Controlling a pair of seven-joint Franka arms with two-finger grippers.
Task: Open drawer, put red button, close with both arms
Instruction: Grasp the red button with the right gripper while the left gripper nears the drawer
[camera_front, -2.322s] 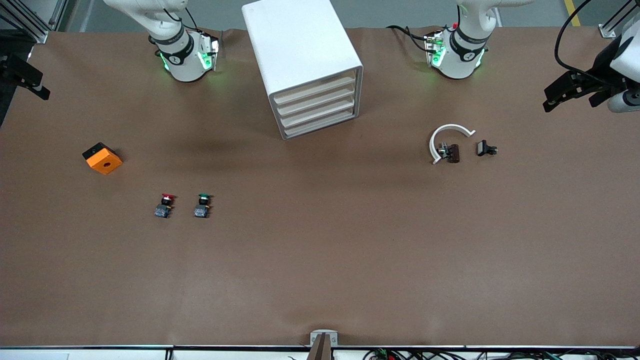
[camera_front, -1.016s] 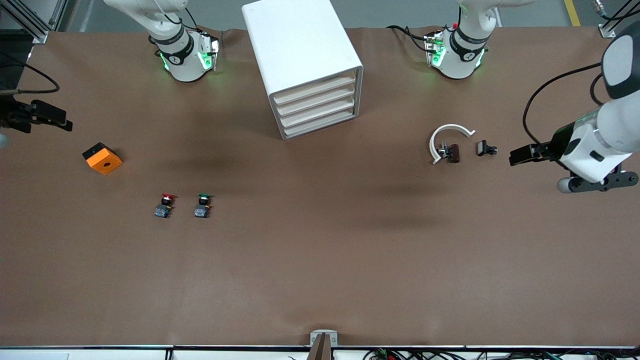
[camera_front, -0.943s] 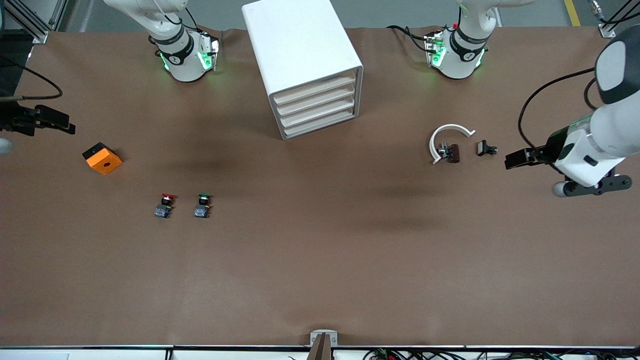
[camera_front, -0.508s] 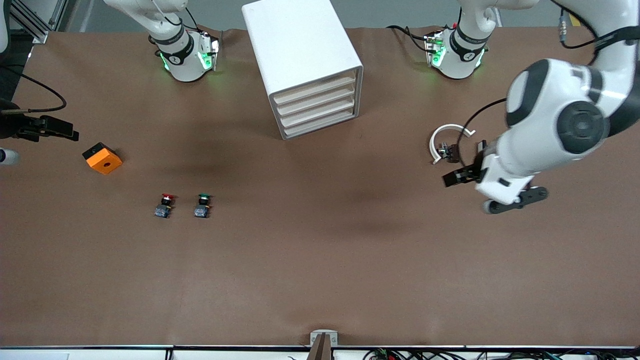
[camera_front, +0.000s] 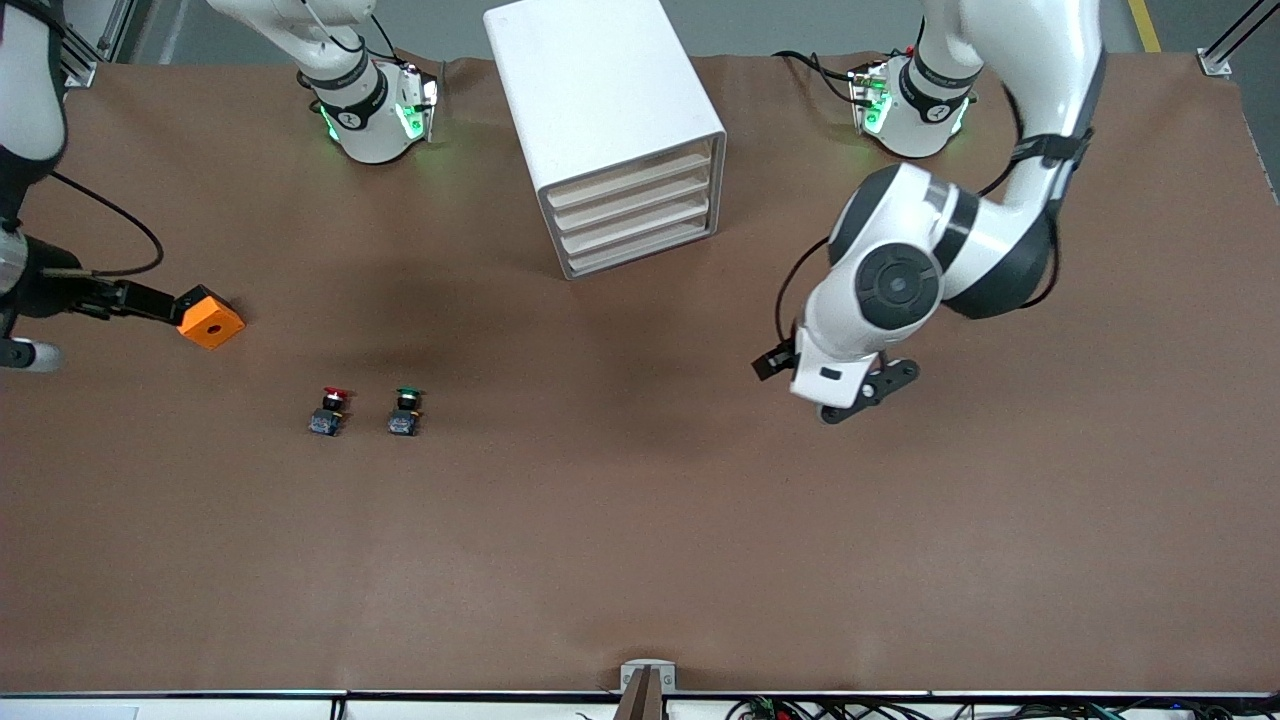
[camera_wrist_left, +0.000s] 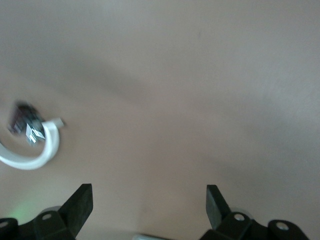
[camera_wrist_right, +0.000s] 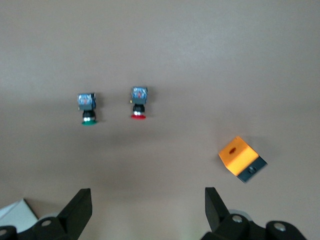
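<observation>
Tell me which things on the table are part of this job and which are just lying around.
Job: drawer in the white cabinet; red button; left gripper; right gripper.
Lying about: green button; orange box; white curved piece.

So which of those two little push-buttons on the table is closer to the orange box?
The red button. It sits beside the green-capped button, but toward the right arm's end of the table, where the orange box lies.

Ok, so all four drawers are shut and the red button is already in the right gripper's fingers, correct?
Not quite. The four drawers are shut, but the red button lies on the table beside the green button. The right gripper is open and empty, as the right wrist view shows.
</observation>
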